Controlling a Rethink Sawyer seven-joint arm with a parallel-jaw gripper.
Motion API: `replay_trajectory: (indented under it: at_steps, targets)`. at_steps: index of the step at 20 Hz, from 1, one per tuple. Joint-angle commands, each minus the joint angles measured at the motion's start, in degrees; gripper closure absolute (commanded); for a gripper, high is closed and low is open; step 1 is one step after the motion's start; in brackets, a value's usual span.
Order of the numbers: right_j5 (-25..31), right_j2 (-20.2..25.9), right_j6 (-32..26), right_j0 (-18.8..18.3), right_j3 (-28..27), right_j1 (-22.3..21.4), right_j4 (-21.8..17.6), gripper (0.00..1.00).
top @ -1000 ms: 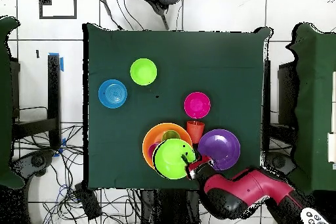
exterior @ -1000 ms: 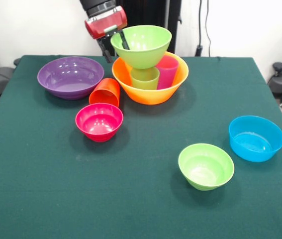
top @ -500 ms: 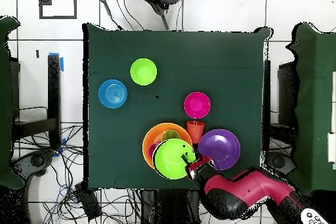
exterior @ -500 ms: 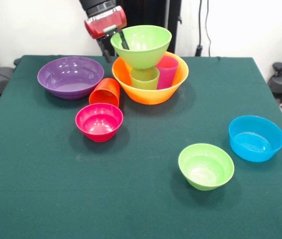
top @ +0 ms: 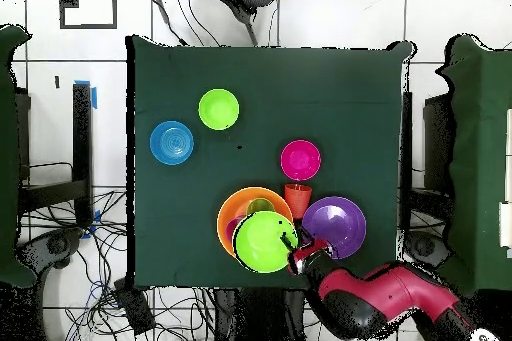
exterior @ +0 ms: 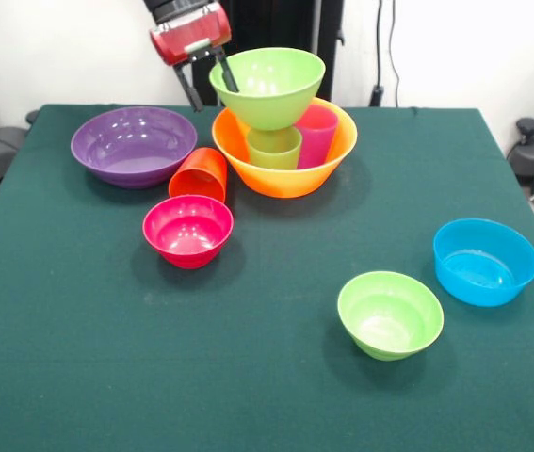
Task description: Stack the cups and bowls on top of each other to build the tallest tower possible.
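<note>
Gripper (exterior: 206, 83) fingers apart, straddling the near rim of the large light-green bowl (exterior: 268, 87) near the worktop's back edge. Bowl sits on cups inside the large orange bowl (exterior: 285, 169); the tower stands just beside the gripper.

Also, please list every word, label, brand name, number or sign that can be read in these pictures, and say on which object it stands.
None: no readable text in either view.
The bowls, such as the large orange bowl and the blue bowl, and the cups, such as the orange-red cup, are plain.
The gripper and its red housing show no legible marking.
</note>
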Motion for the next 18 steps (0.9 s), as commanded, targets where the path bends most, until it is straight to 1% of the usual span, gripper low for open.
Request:
replay_trajectory:
  at_steps: [1, 3, 6, 7, 10, 11, 13, 18]
  targets:
    - [4.7, 5.2, -9.2, 1.0, 3.5, 3.5, 3.6, 0.0]
    - [5.2, 5.5, -9.5, 1.3, 3.9, 4.0, 4.2, 0.0]
    - [5.4, 5.4, -9.7, 1.5, 3.7, 5.2, 4.1, 0.0]
    - [6.4, 5.5, -10.9, 0.9, 3.2, 6.1, 4.7, 0.0]
    - [6.9, 5.3, -11.1, 0.8, 2.9, 6.7, 5.0, 0.0]
    - [7.4, 5.1, -12.0, 0.3, 2.5, 7.5, 5.0, 0.0]
    - [7.8, 4.1, -12.4, 0.4, 2.0, 8.3, 4.4, 0.0]
    - [7.4, 2.3, -11.3, 2.6, 0.1, 9.3, 2.9, 0.0]
